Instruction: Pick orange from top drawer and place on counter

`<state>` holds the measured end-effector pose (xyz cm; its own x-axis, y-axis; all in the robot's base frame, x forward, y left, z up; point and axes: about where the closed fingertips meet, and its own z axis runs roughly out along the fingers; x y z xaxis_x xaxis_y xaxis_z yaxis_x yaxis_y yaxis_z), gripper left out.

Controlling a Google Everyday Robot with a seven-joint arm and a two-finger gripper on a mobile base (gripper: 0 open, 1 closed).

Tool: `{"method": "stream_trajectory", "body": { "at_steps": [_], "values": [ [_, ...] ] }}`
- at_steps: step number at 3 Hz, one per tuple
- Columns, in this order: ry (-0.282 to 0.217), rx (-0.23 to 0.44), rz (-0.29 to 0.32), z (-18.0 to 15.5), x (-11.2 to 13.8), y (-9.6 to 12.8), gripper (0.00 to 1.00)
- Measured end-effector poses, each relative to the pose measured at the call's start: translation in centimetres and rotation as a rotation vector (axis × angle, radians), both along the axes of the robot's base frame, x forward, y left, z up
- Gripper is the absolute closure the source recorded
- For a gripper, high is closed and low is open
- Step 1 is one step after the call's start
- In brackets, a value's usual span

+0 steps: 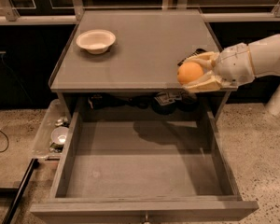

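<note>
The orange (190,72) is held in my gripper (199,73), whose cream fingers are shut around it. The gripper reaches in from the right and holds the orange over the front right edge of the counter (140,45), just above its surface. The top drawer (144,164) is pulled fully open below, its flat grey bottom bare, with the arm's shadow on its back part.
A white bowl (96,40) stands at the counter's back left. A dark flat object (189,56) lies on the counter behind the gripper, mostly hidden. A clear plastic bin (56,134) of small items sits left of the drawer on the speckled floor.
</note>
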<state>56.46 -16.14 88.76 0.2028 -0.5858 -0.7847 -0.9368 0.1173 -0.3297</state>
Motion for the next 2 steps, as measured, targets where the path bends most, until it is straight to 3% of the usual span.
{"method": "stream_trajectory", "body": {
  "at_steps": [1,2],
  "values": [
    [0.000,0.000,0.000,0.0,0.0,0.0,1.00],
    [-0.033,-0.028,-0.002,1.1,2.5,0.4,1.00]
  ]
}}
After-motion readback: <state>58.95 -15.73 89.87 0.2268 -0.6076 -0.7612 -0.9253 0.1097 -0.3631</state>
